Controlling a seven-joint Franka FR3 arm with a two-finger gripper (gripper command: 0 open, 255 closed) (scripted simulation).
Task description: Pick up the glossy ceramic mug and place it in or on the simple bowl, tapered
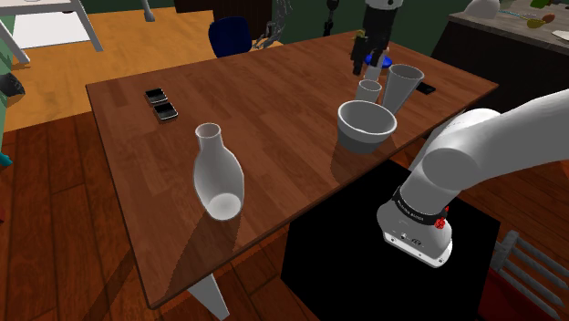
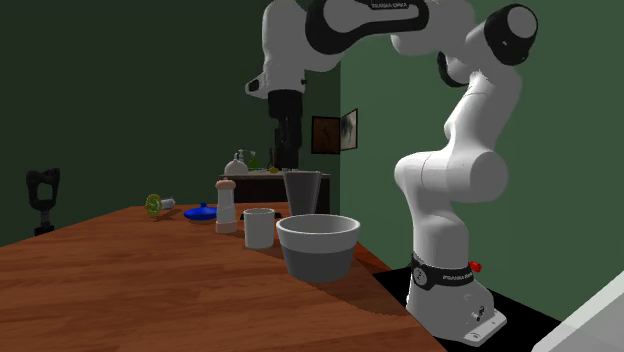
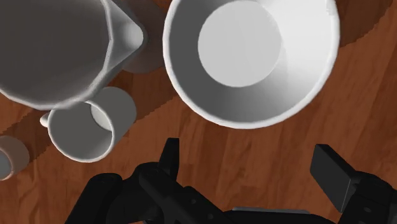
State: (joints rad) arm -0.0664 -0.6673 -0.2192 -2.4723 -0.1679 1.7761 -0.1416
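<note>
A plain white mug [image 1: 368, 89] [image 2: 259, 227] [image 3: 89, 127] stands upright on the wooden table, its small handle on the side away from the bowl. A wide white tapered bowl [image 1: 367, 125] [image 2: 318, 245] [image 3: 248, 57] stands right beside it, nearer the table's edge by the stand. My black gripper [image 1: 362, 66] [image 2: 286, 160] [image 3: 251, 168] hangs well above both, pointing down, open and empty. Between its fingers [image 3: 334, 172] lies bare wood, just off the bowl's rim, with the mug off to one side.
A tall white tapered jug [image 1: 402, 87] [image 2: 302, 192] [image 3: 57, 51] stands against the mug. A pepper mill [image 2: 226, 205] and a blue lid-like thing [image 2: 202, 212] sit behind. A white vase [image 1: 219, 173] stands near the table's front edge; two small dark objects [image 1: 160, 102] rest further along.
</note>
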